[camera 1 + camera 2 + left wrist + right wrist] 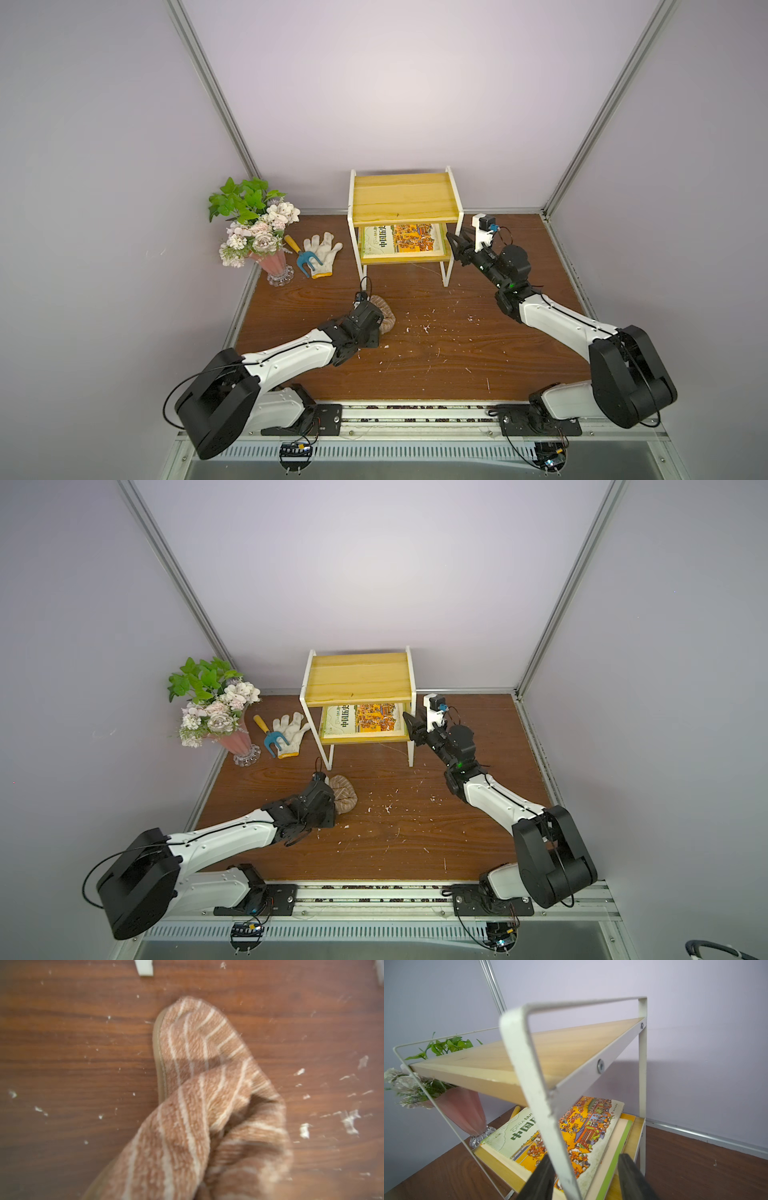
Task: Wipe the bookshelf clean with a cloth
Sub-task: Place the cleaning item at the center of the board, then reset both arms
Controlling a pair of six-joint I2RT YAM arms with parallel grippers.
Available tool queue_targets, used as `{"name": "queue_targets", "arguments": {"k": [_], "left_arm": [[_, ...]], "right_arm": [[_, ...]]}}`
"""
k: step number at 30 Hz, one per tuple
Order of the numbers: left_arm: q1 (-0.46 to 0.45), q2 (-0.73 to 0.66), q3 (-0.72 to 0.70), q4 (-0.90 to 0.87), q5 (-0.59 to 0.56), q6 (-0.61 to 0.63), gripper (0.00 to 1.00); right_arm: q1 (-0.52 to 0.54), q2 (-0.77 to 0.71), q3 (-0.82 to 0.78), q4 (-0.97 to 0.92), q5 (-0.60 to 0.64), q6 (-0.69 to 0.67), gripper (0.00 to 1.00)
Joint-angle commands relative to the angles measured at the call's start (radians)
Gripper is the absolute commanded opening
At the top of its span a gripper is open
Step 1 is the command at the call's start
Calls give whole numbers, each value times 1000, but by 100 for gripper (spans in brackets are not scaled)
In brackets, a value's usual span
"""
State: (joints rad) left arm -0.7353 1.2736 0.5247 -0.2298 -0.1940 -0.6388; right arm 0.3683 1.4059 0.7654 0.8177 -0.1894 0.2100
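Observation:
The bookshelf (401,199) (357,679) stands at the back of the wooden table, its top board bare. A picture book (401,239) lies on its lower board. The striped tan cloth (386,318) (345,796) lies bunched on the table in front of the shelf. My left gripper (374,311) is right over it, its fingers hidden. In the left wrist view the cloth (197,1084) fills the lower middle and covers the jaws. My right gripper (454,247) (584,1165) is open at the shelf's right side, its fingers (546,1167) astride the white front upright (542,1105).
A white glove (322,249) and a blue hand fork (303,257) lie left of the shelf. A pink vase of flowers (257,232) stands in the back left corner. White scraps (426,328) are strewn over the table. Walls close in on three sides.

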Motion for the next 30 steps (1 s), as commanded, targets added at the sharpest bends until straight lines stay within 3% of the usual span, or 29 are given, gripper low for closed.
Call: {"name": "queue_targets", "arguments": {"k": [1,3,7,9,13,17,20,24,27,30], "left_arm": [[-17,7,25,9,-43,50,41],[-52,-74,1,31,-31,101,51],[-65,-265,-59,57,42,137,91],[-65,-326,-71,55,37,106,98],[-65,-468,-60,-15,-147,-7,100],[-54,-609,-132,96,-360,-33,100],[20,-609,-130,144,-460,-29,100],[113,-576,-138,236,-652,34,100],[257,-545,-149,330,-615,124,100],[387,-506,-188,456,-568,209,100]], "right_arm": [[1,-57,-20,11,23,-10,56],[1,-76,-38,12,13,-7,63],[1,-120,-69,2,-32,-6,72],[1,-146,-86,-15,-34,-2,77],[0,-227,-161,2,11,21,85],[1,-318,-256,61,105,32,92],[0,-378,-330,92,308,22,95],[-4,-434,-440,118,693,12,96],[-35,-450,-498,92,927,32,98],[-85,-449,-538,61,1017,54,99]]}}
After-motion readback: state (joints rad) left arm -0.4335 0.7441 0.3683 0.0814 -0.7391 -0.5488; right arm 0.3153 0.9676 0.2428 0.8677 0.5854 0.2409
